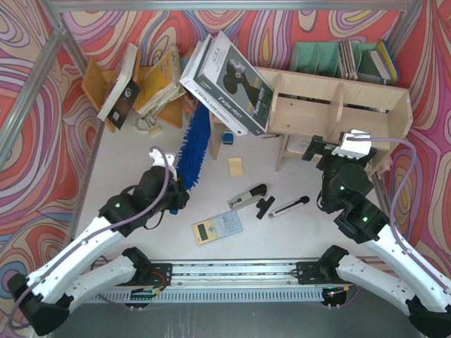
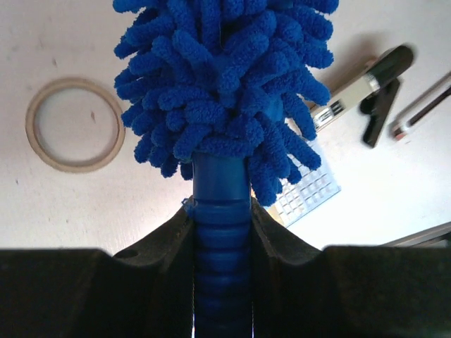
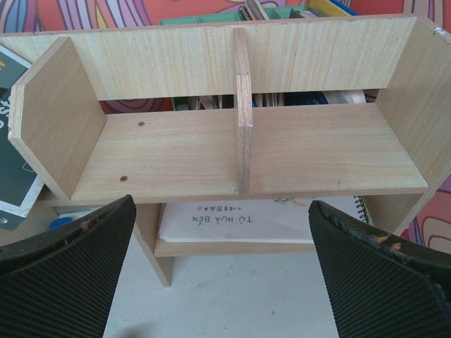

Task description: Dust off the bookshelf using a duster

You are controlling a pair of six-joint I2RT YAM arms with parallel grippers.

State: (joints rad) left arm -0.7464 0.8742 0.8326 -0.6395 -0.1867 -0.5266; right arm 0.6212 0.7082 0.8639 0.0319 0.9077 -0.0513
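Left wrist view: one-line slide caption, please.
Left gripper shut on the duster handle, above a wooden ring and calculator.

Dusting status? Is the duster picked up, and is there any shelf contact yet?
Done: the left gripper is shut on the handle of the duster.
In hand: its blue head points at the leaning books, left of the bookshelf. No contact with the shelf boards is visible.
Left: all the wiping, by the look of it. The right gripper is open and empty, facing the two upper compartments.
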